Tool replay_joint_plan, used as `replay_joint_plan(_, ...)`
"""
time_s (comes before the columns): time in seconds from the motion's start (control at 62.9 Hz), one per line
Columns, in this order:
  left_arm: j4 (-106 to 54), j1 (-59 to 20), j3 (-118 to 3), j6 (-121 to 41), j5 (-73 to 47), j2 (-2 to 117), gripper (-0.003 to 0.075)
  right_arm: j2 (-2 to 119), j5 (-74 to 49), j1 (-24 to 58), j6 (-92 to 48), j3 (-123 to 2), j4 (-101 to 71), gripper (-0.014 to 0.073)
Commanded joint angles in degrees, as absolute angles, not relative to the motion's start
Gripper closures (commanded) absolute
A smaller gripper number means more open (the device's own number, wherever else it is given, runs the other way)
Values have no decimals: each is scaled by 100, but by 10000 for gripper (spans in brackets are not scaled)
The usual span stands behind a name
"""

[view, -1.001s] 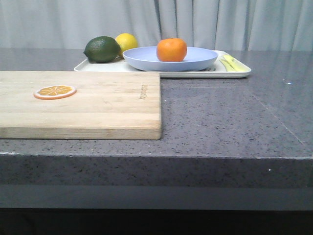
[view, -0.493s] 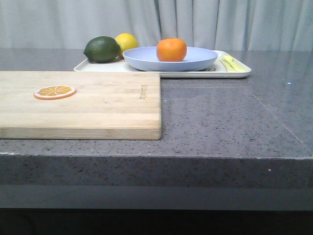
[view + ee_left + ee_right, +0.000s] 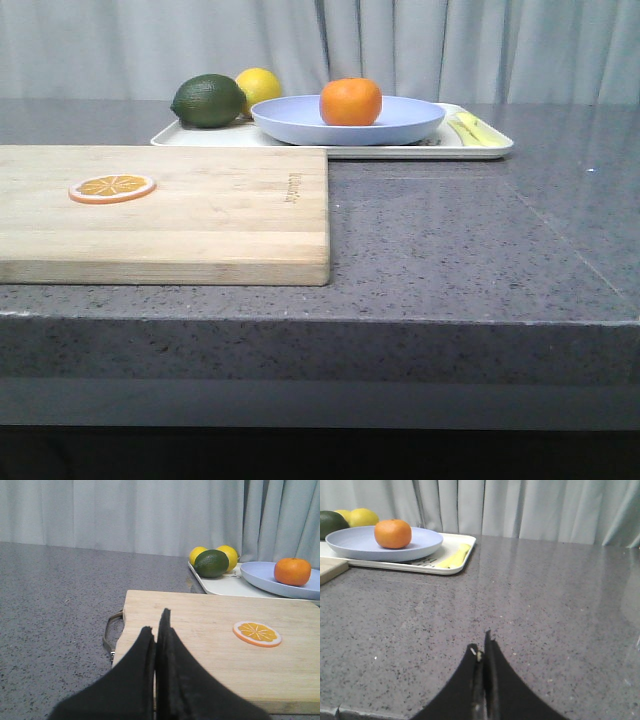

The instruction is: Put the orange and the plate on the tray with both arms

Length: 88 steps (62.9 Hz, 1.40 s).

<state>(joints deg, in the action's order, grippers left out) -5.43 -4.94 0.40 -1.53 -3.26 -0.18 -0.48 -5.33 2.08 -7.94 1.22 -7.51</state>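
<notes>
The orange [image 3: 351, 101] sits on the lavender-blue plate [image 3: 400, 124], and the plate rests on the off-white tray [image 3: 480, 151] at the back of the counter. They also show in the left wrist view, the orange [image 3: 292, 571] on the plate [image 3: 260, 575], and in the right wrist view, the orange [image 3: 393, 533] on the plate [image 3: 350, 545] on the tray [image 3: 455, 567]. My left gripper [image 3: 156, 625] is shut and empty over the near end of the cutting board. My right gripper [image 3: 482, 647] is shut and empty over bare counter, well short of the tray. Neither gripper shows in the front view.
A wooden cutting board [image 3: 200, 230] with an orange slice [image 3: 112, 187] lies front left. A dark green avocado [image 3: 209, 100] and a lemon [image 3: 260, 85] sit at the tray's left end; a pale yellow piece [image 3: 475, 130] lies at its right end. A curtain hangs behind.
</notes>
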Motion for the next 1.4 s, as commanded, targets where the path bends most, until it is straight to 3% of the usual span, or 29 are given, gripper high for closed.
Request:
replay_joint_plan(0.0, -579, -500, 191, -139, 76, -122, 740, -162, 94, 167, -865, 15, -812, 709)
replay_joint_plan(0.477, -579, -500, 191, -139, 76, -122, 740, -162, 170, 155, -834, 15, -718, 711)
replay_joint_plan(0.684, -579, -500, 191, -139, 76, -122, 740, -167, 496, 139, 586, 15, 383, 711)
replay_joint_plan(1.383, -579, -500, 191, -139, 76, -122, 740, -167, 466, 139, 580, 15, 378, 711)
